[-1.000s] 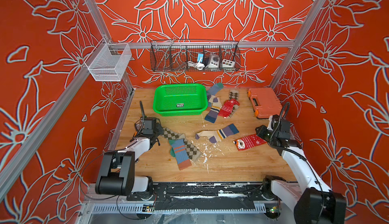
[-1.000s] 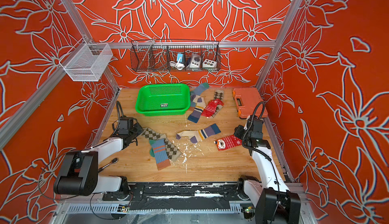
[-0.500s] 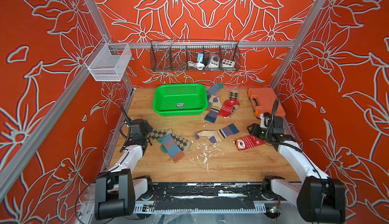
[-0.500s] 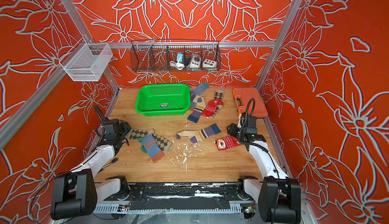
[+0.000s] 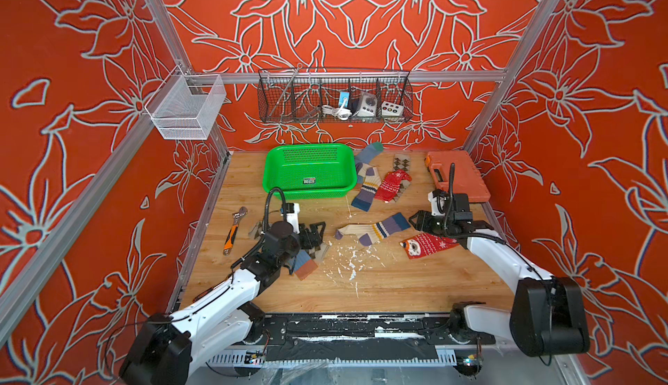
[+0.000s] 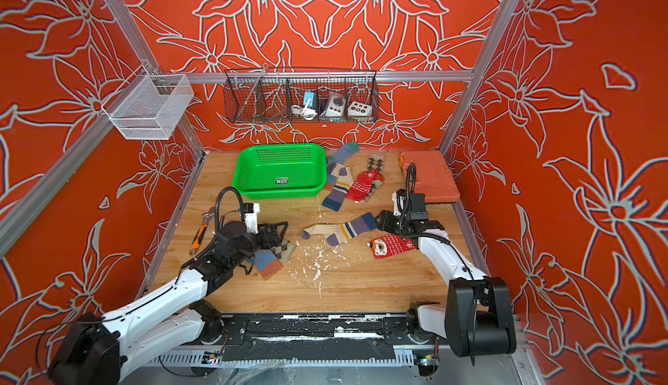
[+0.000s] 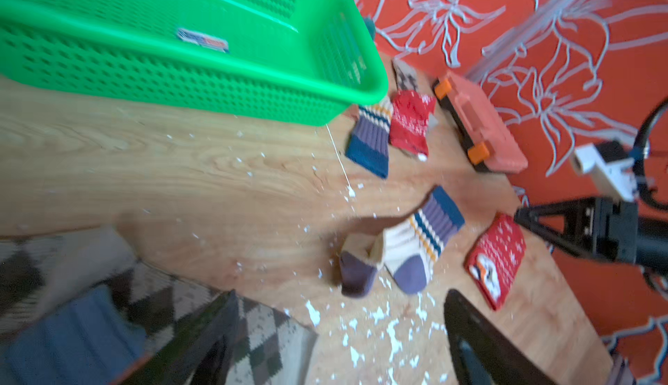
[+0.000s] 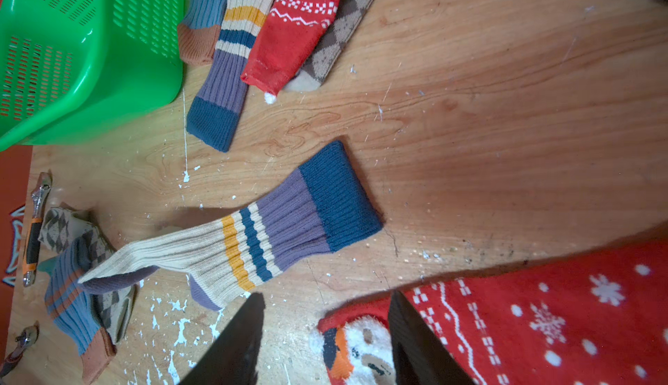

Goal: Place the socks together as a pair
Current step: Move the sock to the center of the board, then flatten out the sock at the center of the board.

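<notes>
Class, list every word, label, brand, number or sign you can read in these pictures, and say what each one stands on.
No text reads clearly in any view.
The sticker on the green basket: print too small in both top views, blurred in the left wrist view.
The white box in the wire basket: coloured dots only, any lettering too small to tell.
</notes>
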{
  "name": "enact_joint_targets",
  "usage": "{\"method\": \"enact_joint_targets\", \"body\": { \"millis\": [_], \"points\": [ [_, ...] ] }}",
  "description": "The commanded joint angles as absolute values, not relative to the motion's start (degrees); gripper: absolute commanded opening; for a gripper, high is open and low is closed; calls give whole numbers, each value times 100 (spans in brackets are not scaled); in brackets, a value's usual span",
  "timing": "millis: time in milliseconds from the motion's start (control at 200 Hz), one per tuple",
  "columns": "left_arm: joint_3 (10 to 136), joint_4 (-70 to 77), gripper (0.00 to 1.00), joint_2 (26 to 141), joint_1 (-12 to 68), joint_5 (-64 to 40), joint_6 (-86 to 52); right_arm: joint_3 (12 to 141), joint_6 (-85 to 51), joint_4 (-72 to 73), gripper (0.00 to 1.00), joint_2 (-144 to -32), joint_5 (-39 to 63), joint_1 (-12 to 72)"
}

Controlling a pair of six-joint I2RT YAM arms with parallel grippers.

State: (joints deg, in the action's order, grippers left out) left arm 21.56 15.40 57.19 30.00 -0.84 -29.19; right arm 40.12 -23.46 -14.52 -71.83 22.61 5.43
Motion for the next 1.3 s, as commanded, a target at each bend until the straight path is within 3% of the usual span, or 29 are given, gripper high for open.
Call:
{"method": "enact_joint_targets", "body": {
  "millis": [0, 320, 485, 611, 746, 811, 946, 1166, 1296],
  "points": [
    [2214, 2035, 87, 6299, 3438, -172, -2472, 4186, -2253, -1465, 56, -7160, 2263, 571],
    [3032, 1607, 86, 7752, 3920, 484, -2252, 4456, -2171, -1472, 56, -7443, 2276, 567],
    [3480, 1403, 76, 8433, 3929, 647, -2245, 4494, -2215, -1399, 56, -7528, 2413, 569],
    [3754, 1387, 60, 8924, 3928, 802, -2257, 4508, -2164, -1491, 55, -7454, 2366, 571],
    [3984, 1156, 26, 9172, 3937, 975, -2275, 4491, -2145, -1529, 53, -7401, 2255, 569],
    [3998, 1009, 14, 9074, 3945, 951, -2308, 4526, -2119, -1576, 52, -7474, 2210, 563],
    [4275, 75, 0, 8748, 3955, 562, -2429, 4686, -2032, -1748, 49, -7852, 2128, 593],
    [4702, -484, 0, 8227, 3955, -1536, -2418, 5228, -1782, -2199, 48, -8552, 1764, 767],
    [4863, -548, 0, 8307, 3933, -1948, -2215, 5450, -1681, -2355, 47, -8933, 1554, 928]
  ]
}}
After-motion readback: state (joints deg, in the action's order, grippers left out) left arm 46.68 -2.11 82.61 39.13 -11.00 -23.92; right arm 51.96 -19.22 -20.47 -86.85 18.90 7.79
